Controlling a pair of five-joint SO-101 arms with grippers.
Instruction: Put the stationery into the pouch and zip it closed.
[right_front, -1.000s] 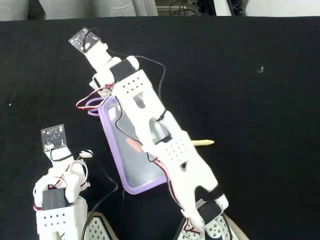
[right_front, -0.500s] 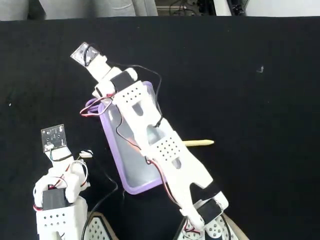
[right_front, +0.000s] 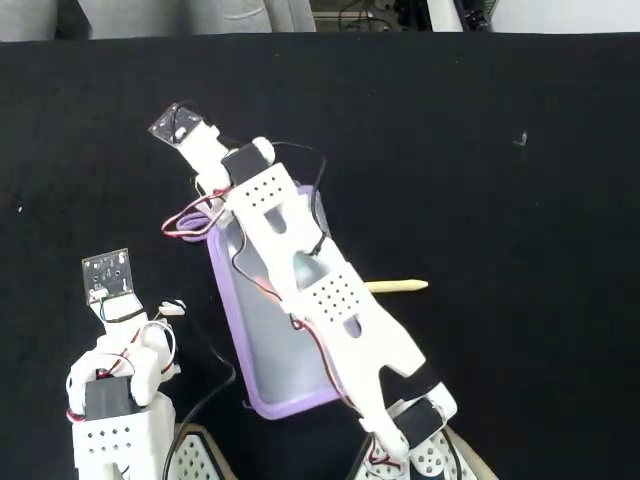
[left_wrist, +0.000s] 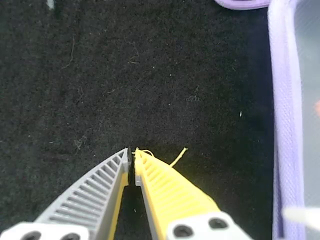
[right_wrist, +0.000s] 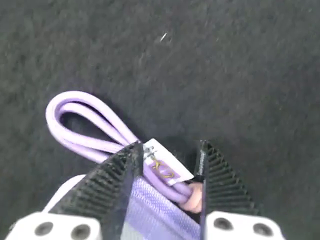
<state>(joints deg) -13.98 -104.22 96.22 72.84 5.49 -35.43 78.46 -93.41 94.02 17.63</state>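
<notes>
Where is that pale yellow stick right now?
In the high view the pale yellow stick lies on the black table, poking out from under the right arm, on the right of the purple clear-fronted pouch.

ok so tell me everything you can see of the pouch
The pouch is a long flat case with a lilac fabric border and a clear panel, lying flat on the black table. At its far end are a lilac strap loop and a small white tag. The right gripper clamps that end, with strap and tag between its jaws.
</notes>
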